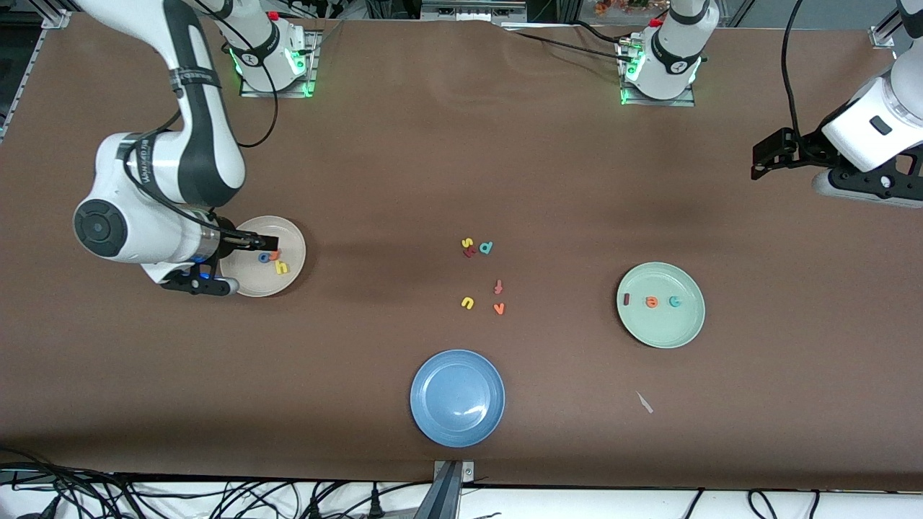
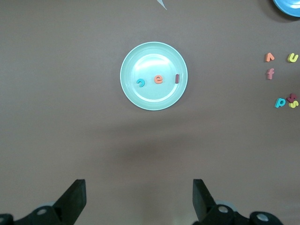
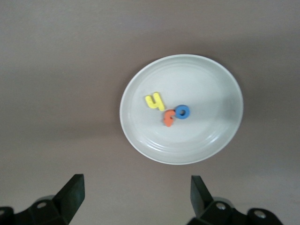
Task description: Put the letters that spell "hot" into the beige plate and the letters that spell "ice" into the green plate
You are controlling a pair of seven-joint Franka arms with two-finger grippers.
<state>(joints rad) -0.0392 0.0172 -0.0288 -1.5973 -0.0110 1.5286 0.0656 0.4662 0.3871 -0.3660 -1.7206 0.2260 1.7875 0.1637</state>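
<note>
Beige plate [image 1: 254, 285]: at my right arm's end of the table. Contents, three letters: yellow h [image 1: 281, 268], blue o [image 1: 263, 256], orange t [image 1: 274, 254]; o and t touching, h just beside them.

Green plate [image 1: 660, 324]: toward my left arm's end. Contents, three letters in a row, each apart from the next: dark red i [image 1: 626, 298], orange e [image 1: 652, 302], teal c [image 1: 675, 301].

Right gripper [image 1: 268, 239]: over the beige plate, jaws spread wide, holding nothing; the three letters lie directly under it, within the plate's rim.

Left gripper [image 1: 766, 160]: raised over bare table at my left arm's end, jaws wide apart and empty; this arm waits. Its wrist view looks down on the green plate.

Leftovers: loose letters mid-table, between the two plates; blue plate [image 1: 457, 429], nearest the front camera, nothing in it; a pale scrap [image 1: 644, 402], possibly tape, hard to make out.

Judgement: both words appear sorted; the next move calls for drawing the right gripper back, away from the beige plate.
</note>
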